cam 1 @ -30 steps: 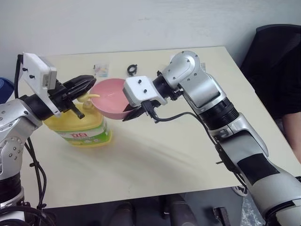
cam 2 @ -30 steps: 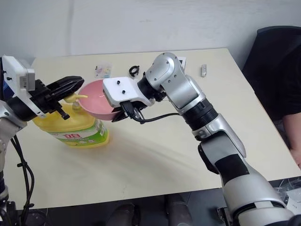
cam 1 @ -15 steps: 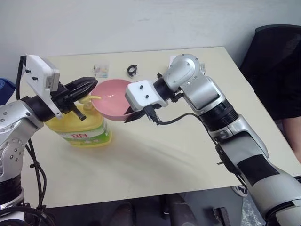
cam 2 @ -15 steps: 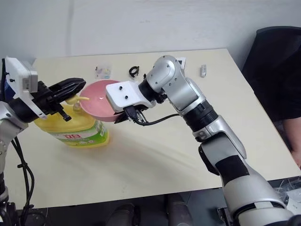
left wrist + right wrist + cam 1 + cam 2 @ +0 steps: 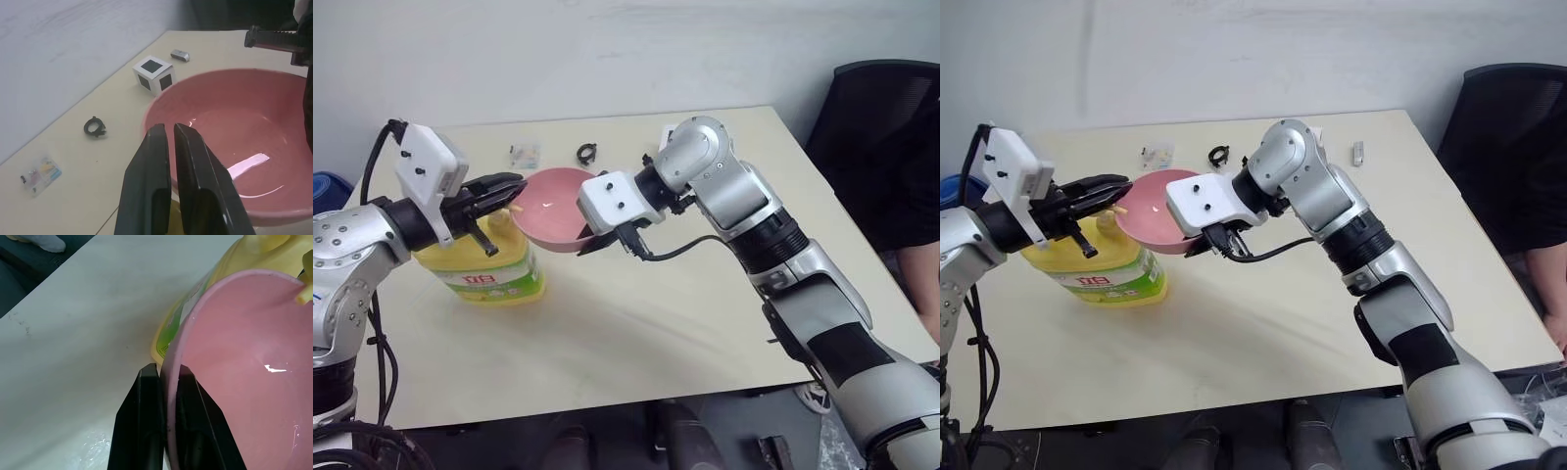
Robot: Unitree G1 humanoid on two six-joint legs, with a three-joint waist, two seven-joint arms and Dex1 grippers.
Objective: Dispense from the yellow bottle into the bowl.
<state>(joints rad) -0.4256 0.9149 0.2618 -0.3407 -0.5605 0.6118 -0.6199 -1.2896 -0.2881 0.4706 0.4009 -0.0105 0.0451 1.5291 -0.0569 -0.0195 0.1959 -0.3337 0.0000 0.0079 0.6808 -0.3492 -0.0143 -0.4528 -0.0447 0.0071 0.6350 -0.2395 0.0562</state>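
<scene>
Pink bowl (image 5: 553, 208) rim sitting pinched in right claw (image 5: 164, 382); closed, empty left claw (image 5: 168, 134) pressing bottle (image 5: 484, 264) pump; press straight down, bowl steady under spout.

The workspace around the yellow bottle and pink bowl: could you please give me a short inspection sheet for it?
Surface: beige table, bare in front.
Job's things: yellow bottle upright on the table; pink bowl held in the air beside its pump, spout over the rim, a little liquid inside.
Clutter: black ring, small clear packet, white cube with black squares, small grey piece at the far side.
Grippers: left gripper shut, over the pump top; right gripper shut on the bowl's rim.
Cables: black cable looping under the right wrist.
Surroundings: pale wall, black chair, a person at the right edge.
</scene>
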